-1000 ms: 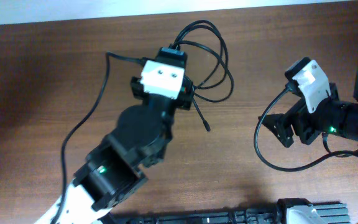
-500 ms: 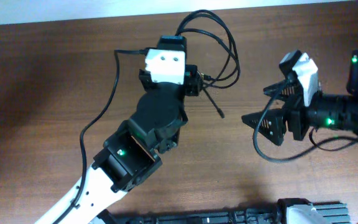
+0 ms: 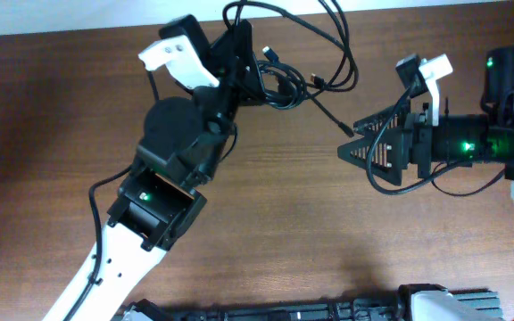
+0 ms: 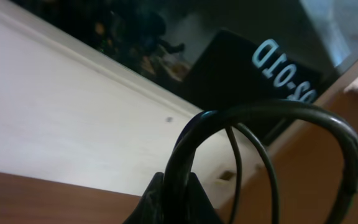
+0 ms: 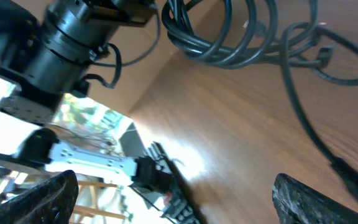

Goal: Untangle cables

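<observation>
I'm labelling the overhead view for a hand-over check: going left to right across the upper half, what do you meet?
left gripper, shut on the cables → cables in tangled loops → right gripper, open and facing them → right arm with its green light

Black cables (image 3: 279,82), brown wood-grain surface (image 3: 310,223), black left arm (image 3: 172,129) with white covers, black right arm (image 3: 435,147) with green light
</observation>
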### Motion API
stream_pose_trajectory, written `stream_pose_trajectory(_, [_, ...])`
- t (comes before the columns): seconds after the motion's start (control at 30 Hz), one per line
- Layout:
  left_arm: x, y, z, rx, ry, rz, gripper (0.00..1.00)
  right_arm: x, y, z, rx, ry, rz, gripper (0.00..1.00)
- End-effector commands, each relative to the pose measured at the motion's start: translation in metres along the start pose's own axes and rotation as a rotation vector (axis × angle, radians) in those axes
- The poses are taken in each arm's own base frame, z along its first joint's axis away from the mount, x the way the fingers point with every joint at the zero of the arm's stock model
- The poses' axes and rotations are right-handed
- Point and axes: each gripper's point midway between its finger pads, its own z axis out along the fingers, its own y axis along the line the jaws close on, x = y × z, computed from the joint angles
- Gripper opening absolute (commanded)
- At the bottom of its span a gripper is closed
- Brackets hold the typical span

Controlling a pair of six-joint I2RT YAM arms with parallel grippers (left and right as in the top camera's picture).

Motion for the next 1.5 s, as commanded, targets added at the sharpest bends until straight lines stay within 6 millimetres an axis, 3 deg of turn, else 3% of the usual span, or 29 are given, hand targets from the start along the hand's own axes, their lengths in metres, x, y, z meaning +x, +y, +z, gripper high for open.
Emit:
stream_pose_trajectory(0.0, [-0.003, -0.02, -0.002, 0.103, 0.044, -0.234, 0.0, -0.013, 0.01, 0.001, -0.099, -0.035, 0.05, 0.99])
stream_pose_trajectory(0.1, [-0.004, -0.024, -0.002, 0.121, 0.041, -0.275, 0.0, -0.026, 0.0, 0.003, -0.096, -0.05, 0.124, 0.99])
stream_pose_trajectory(0.23, [-0.001, -0.034, 0.002, 0.18, 0.058, -0.305, 0.0, -0.043, -0.031, 0.008, -0.007, -0.075, 0.303, 0.99])
stream_pose_trajectory(0.4, [0.013, -0.034, 0.018, 0.197, 0.081, -0.371, 0.0, -0.057, -0.038, 0.008, 0.001, -0.111, 0.403, 0.99])
stream_pose_trajectory(0.57, [0.016, -0.045, 0.032, 0.274, 0.06, -0.407, 0.0, -0.058, -0.043, 0.007, 0.026, -0.122, 0.491, 0.99])
stream_pose_trajectory(0.7, [0.014, -0.025, 0.042, 0.186, -0.017, -0.336, 0.0, -0.058, -0.043, 0.007, 0.026, -0.122, 0.51, 0.99])
stream_pose_trajectory(0.8, [0.012, -0.022, 0.043, 0.172, -0.034, -0.323, 0.0, -0.058, -0.043, 0.007, 0.023, -0.123, 0.54, 0.99])
stream_pose_trajectory(1.03, [0.014, -0.044, 0.037, 0.234, -0.038, -0.34, 0.0, -0.058, -0.043, 0.008, 0.021, -0.122, 0.562, 0.99])
stream_pose_trajectory(1.2, [0.008, -0.035, 0.038, 0.185, -0.087, -0.255, 0.0, -0.058, -0.044, 0.008, 0.027, -0.124, 0.553, 0.99])
stream_pose_trajectory(1.33, [-0.005, -0.015, 0.039, 0.065, -0.183, -0.149, 0.0, -0.058, -0.052, 0.007, 0.072, -0.136, 0.553, 0.99])
stream_pose_trajectory(1.47, [0.005, -0.028, 0.039, 0.14, -0.12, -0.139, 0.0, -0.057, -0.087, -0.001, 0.277, -0.195, 0.56, 0.99])
